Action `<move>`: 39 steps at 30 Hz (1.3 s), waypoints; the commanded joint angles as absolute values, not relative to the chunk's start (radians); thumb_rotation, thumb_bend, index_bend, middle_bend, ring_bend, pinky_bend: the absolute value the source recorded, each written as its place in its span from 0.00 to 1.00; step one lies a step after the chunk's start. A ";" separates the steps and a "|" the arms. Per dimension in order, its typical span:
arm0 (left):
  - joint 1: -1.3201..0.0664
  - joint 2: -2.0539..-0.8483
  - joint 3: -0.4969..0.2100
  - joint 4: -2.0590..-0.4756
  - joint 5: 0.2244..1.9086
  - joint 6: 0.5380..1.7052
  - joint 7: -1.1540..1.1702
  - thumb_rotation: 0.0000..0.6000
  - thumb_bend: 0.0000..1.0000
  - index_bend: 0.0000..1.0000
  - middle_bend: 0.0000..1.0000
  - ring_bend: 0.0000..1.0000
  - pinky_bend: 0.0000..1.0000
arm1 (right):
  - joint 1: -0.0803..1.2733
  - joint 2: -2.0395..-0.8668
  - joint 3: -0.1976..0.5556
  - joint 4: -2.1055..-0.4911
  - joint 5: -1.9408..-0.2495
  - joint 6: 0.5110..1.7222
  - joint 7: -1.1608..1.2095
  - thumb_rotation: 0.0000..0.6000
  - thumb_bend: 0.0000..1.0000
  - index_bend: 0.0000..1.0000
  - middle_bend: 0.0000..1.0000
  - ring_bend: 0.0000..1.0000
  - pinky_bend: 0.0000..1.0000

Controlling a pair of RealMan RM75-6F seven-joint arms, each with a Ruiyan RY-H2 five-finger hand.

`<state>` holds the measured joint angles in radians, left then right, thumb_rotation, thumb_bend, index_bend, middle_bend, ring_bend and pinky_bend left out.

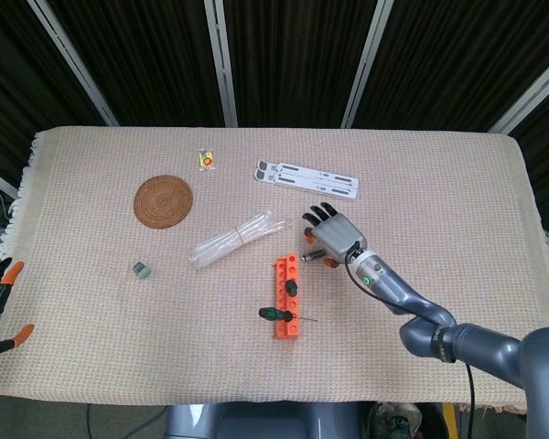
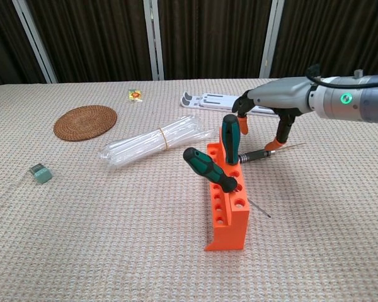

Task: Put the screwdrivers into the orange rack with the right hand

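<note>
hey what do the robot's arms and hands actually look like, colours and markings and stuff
The right hand is grey metal on the back with black fingers capped in orange tips. Its forearm is silver-grey, carries a glowing green ring light and a thin black cable. Of the left hand, only orange-tipped fingers show at the edge.

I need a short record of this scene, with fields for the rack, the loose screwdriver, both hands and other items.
rack: orange rack holds two green-handled screwdrivers, one upright, one leaning
loose screwdriver: black screwdriver lies on the cloth beside the rack
right hand: right hand above the black screwdriver, fingers pointing down, holds nothing
left hand: left hand at table edge, open
other items: woven coaster, plastic tubes
</note>
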<state>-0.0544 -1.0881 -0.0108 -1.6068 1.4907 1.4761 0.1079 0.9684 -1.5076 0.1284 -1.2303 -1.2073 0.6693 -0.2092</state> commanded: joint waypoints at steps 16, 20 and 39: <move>-0.053 -1.103 -0.009 -1.573 1.471 1.458 0.082 1.00 0.20 0.00 0.00 0.00 0.00 | 1.038 -1.655 0.110 -1.092 -1.064 0.622 -0.465 1.00 0.20 0.48 0.10 0.00 0.00; -0.054 -1.103 -0.010 -1.573 1.469 1.457 0.084 1.00 0.20 0.00 0.00 0.00 0.00 | 1.040 -1.664 0.107 -1.080 -1.054 0.618 -0.474 1.00 0.19 0.50 0.10 0.00 0.00; -0.055 -1.094 -0.008 -1.581 1.463 1.448 0.090 1.00 0.20 0.00 0.00 0.00 0.00 | 1.044 -1.696 0.108 -1.019 -1.022 0.606 -0.478 1.00 0.20 0.54 0.12 0.00 0.00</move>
<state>-0.0555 -1.0942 -0.0086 -1.5809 1.4630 1.4478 0.0899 1.0444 -1.6954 0.1078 -1.0208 -1.0233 0.6064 -0.4781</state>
